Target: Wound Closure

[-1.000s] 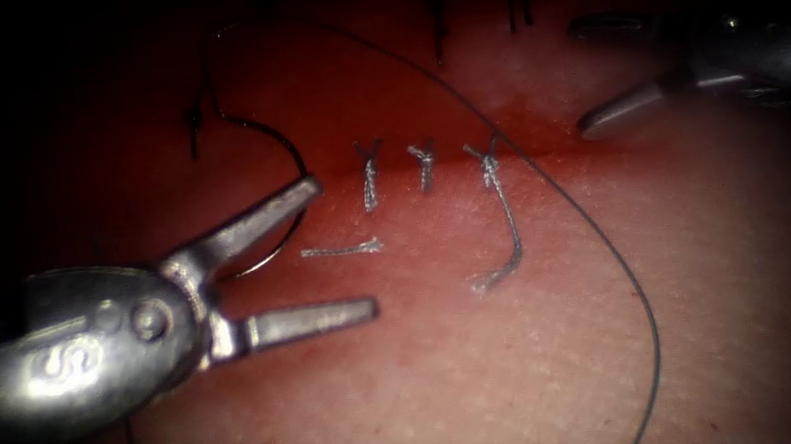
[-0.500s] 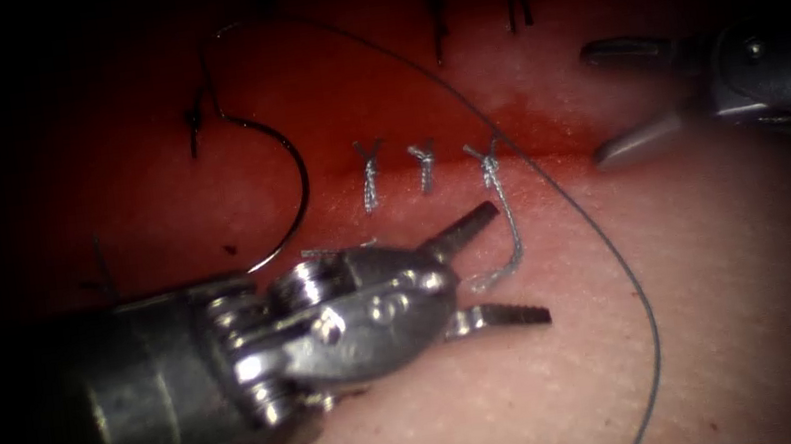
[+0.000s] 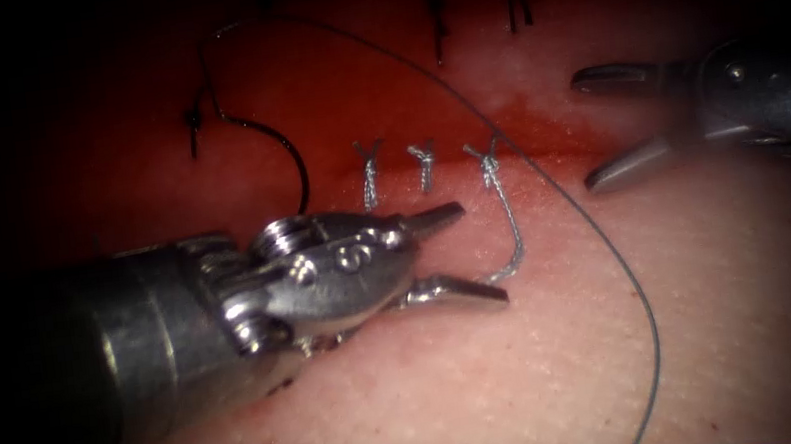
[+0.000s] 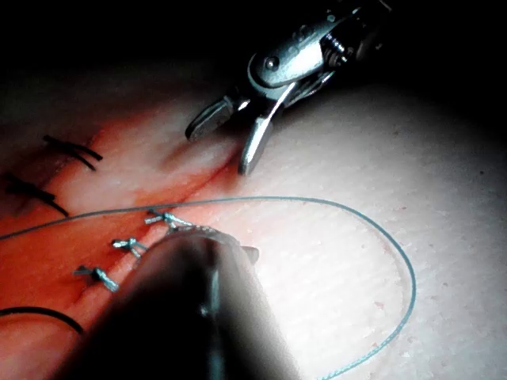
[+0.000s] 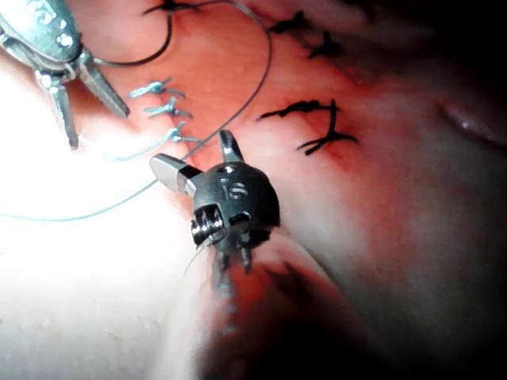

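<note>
Both grippers wide open and holding nothing, needle sitting loose on the tissue.

In the endoscope view the silver left gripper (image 3: 459, 249) has its jaws spread over the pale pink pork-belly tissue (image 3: 496, 381), right at the tail of the rightmost grey knotted stitch (image 3: 497, 201), gripping nothing. The silver right gripper (image 3: 605, 126), out at 3 o'clock, is spread too and empty. The thin dark curved needle (image 3: 281, 150) lies free at 11 o'clock of the left gripper, left of the stitches; can't tell if its tip is in the tissue. The right wrist view adds black stitches (image 5: 313, 119) further along the red-stained cut (image 3: 546, 138). The left wrist view shows the long grey thread (image 4: 380, 229) looping past the right gripper (image 4: 226, 146).
</note>
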Robot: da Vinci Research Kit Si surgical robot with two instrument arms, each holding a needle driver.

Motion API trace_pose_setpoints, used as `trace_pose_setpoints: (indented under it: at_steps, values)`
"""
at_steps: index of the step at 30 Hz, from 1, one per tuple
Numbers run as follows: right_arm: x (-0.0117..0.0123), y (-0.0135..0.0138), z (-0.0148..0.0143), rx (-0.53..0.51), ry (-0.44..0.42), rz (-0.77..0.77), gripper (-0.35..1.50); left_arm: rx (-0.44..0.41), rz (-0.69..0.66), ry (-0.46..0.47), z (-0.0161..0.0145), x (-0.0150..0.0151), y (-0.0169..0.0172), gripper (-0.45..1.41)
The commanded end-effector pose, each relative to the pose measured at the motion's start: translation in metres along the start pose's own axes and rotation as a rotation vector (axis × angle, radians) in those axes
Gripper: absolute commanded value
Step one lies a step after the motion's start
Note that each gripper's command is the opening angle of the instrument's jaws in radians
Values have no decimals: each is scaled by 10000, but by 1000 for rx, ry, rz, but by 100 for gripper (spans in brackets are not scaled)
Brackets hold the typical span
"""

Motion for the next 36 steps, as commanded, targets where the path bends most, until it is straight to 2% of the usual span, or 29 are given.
trace_pose_setpoints:
  at_steps: [1,5,9,12,13,14,21,23,25,27,29,31,36]
  values:
    - [1,3,11,0,2,3,73,-7,-7,5,7,5,-3,56]
    - [0,5,12,2,0,7,73,-35,-29,-1,8,3,-3,49]
    - [-1,5,12,3,0,6,71,-66,-28,-20,9,1,1,27]
    - [-1,4,13,7,2,4,69,-80,-20,-22,10,0,2,-8]
    - [-1,4,13,11,3,3,69,-85,-15,-20,9,0,2,-32]
    - [-1,3,14,17,5,0,69,-80,-11,-22,9,-1,3,-45]
    - [5,-2,25,72,57,-73,67,-49,-6,-35,-5,-3,-4,-45]
    - [7,-7,33,85,75,-169,71,-25,-11,-38,-12,2,-9,-45]
    - [7,-10,37,88,79,-199,74,-24,-13,-33,-15,3,-11,-45]
    - [5,-18,49,95,92,-301,79,8,-32,2,-23,9,-18,-45]
    - [3,-24,67,77,100,-421,93,22,-34,28,-32,14,-22,-45]
    - [3,-24,74,59,99,-457,99,28,-33,41,-34,16,-24,-45]
    - [7,-22,91,-30,165,-497,108,35,-33,53,-37,18,-23,-45]
